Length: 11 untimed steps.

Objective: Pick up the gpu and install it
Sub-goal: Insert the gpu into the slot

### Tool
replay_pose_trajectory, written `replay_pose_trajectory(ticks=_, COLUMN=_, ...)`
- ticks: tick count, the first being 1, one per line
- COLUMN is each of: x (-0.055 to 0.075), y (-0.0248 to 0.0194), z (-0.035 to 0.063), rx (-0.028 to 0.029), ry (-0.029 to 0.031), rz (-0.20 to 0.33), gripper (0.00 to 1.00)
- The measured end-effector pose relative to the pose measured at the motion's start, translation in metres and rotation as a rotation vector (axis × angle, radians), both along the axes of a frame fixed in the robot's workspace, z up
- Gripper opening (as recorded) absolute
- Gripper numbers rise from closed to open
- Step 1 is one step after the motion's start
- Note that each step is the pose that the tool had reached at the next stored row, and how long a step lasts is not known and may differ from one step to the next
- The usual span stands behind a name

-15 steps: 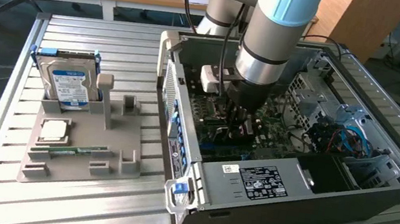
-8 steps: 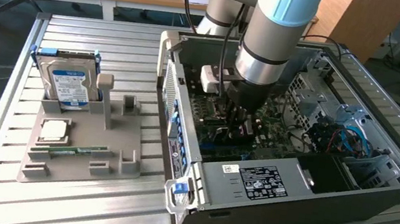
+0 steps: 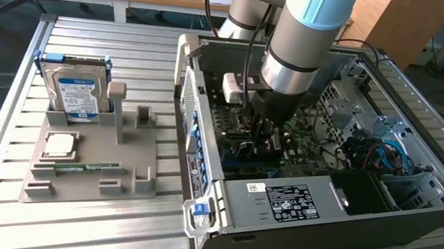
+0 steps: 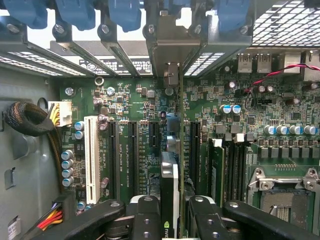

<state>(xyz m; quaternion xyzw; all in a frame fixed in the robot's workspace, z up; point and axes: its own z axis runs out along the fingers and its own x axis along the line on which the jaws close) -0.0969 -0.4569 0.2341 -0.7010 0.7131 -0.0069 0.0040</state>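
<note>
**Item 1.** Light-blue and silver robot arm [image 3: 305, 38]. It reaches down into the open black computer case [image 3: 347, 229], which lies on its side on the slatted aluminium table [image 3: 99, 238].

**Item 2.** Black two-finger gripper [image 4: 172, 212]. It is clenched on the gpu [image 4: 170, 175], with one finger [image 4: 145, 215] against each face of the card.

**Item 3.** The gpu, a thin flat card seen edge-on in the wrist view.
- It stands upright over the green motherboard [image 4: 225, 100], among the black expansion slots [image 4: 131, 150].
- It is in line with a grey metal bracket [image 4: 170, 45] at the case's rear wall.
- Whether its lower edge sits in a slot cannot be told.

**Item 4.** Long white slot [image 4: 91, 160]. It lies beside the black slots, apart from the card.

**Item 5.** Grey power supply with a white label [image 3: 290, 201]. It sits inside the case, at 6 o'clock of the arm's tip in the exterior view.

**Item 6.** Grey plastic parts tray [image 3: 134, 148]. It sits on the table at 9 o'clock of the case in the exterior view. Contents:
- A silver hard drive with a blue-white label [image 3: 77, 93], upright at the tray's 11 o'clock.
- A square silver processor chip [image 3: 58, 145], flat at its 9 o'clock.
- A narrow green memory stick [image 3: 79, 168], flat, just at 5 o'clock of the chip.
</note>
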Motion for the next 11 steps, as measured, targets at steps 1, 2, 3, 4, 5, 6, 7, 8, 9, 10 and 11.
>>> replay_pose_trajectory(ticks=1, x=0.0, y=0.0, z=-0.0002, rx=0.0, ry=0.0, rz=0.0, gripper=0.27)
replay_pose_trajectory(ticks=2, x=0.0, y=0.0, z=-0.0002, rx=-0.0001, ry=0.0, rz=0.0, gripper=0.27)
replay_pose_trajectory(ticks=3, x=0.0, y=0.0, z=-0.0002, rx=-0.0001, ry=0.0001, rz=0.0, gripper=0.27)
replay_pose_trajectory(ticks=4, x=0.0, y=0.0, z=-0.0002, rx=-0.0001, ry=0.0001, rz=0.0, gripper=0.27)
replay_pose_trajectory(ticks=5, x=0.0, y=0.0, z=-0.0002, rx=-0.0001, ry=0.0, rz=0.0, gripper=0.27)
replay_pose_trajectory(ticks=6, x=0.0, y=0.0, z=-0.0002, rx=-0.0001, ry=0.0001, rz=0.0, gripper=0.27)
replay_pose_trajectory(ticks=7, x=0.0, y=0.0, z=-0.0002, rx=0.0, ry=0.0001, rz=0.0, gripper=0.27)
replay_pose_trajectory(ticks=8, x=0.0, y=0.0, z=-0.0002, rx=0.0, ry=0.0001, rz=0.0, gripper=0.27)
replay_pose_trajectory(ticks=9, x=0.0, y=0.0, z=-0.0002, rx=0.0, ry=0.0001, rz=0.0, gripper=0.27)
replay_pose_trajectory(ticks=10, x=-0.0001, y=0.0, z=-0.0002, rx=0.0, ry=0.0001, rz=0.0, gripper=0.27)
replay_pose_trajectory(ticks=11, x=-0.0001, y=0.0, z=-0.0002, rx=-0.0001, ry=0.0004, rz=0.0, gripper=0.27)
